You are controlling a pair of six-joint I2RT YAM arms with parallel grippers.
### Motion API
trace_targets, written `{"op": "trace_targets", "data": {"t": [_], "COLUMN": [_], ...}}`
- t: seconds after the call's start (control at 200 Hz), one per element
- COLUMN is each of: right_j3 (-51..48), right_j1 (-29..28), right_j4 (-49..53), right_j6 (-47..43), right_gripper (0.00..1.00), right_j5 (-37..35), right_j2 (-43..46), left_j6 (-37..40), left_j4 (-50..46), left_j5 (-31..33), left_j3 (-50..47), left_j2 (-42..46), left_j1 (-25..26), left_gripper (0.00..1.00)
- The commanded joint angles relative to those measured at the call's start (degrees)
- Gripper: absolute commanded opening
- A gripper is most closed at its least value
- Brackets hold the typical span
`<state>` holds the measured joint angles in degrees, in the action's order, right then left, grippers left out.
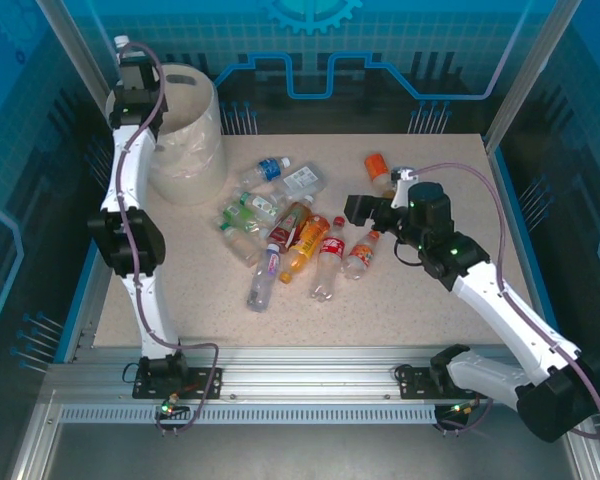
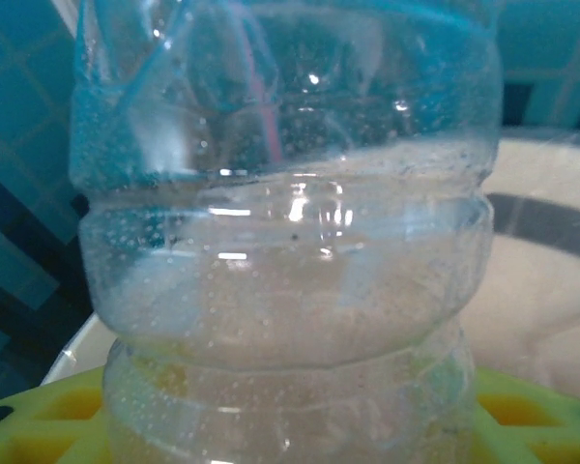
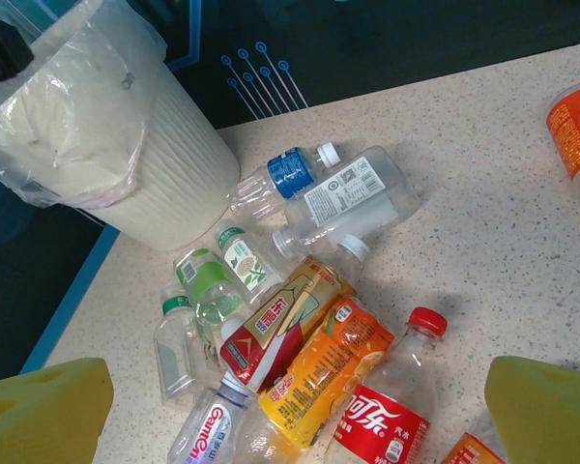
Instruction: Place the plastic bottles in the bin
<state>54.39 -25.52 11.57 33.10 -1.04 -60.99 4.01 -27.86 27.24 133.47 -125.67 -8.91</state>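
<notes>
Left gripper [image 1: 128,60] squeezes clear bottle [image 2: 290,242] between yellow pads [image 2: 48,425]. It hangs high by 9 o'clock rim of bin [image 1: 195,150]. Cream bin with clear liner stands at 10 o'clock on table [image 1: 430,290]. Right gripper [image 1: 356,212] wide apart, nothing in it, at 3 o'clock of bottle pile [image 1: 285,235]. Pile lies mid table, near bin. 1 orange bottle [image 1: 378,168] lies apart, at 2 o'clock from pile.
</notes>
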Motion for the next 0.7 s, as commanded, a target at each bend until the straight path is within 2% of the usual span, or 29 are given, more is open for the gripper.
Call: {"op": "trace_targets", "data": {"t": [0.0,0.08,0.305,0.695], "right_j3": [-1.5,-2.5,-3.2,-3.7], "right_j1": [-1.0,-0.9,-0.8,-0.6], "right_j4": [0.6,0.1,0.3,1.9], "right_j6": [-0.5,0.6,0.6,4.4], "right_gripper": [1.00,1.00,1.00,1.00], "right_j5": [-0.7,-2.1,-3.1,-8.3], "right_j2": [1.8,2.8,4.5,4.2], "left_j6": [-2.7,-3.6,-5.1,-6.9], "left_j4": [-5.2,-6.5,-8.5,-10.1], "left_j5": [-1.7,-1.0,0.2,-1.5], "left_j3": [3.0,3.0,3.9,5.5], "left_j2": [-2.0,-2.6,-3.2,-0.8], "left_j1": [-0.3,-0.3,-0.3,0.7], "left_gripper": [0.59,0.60,0.72,0.90]}}
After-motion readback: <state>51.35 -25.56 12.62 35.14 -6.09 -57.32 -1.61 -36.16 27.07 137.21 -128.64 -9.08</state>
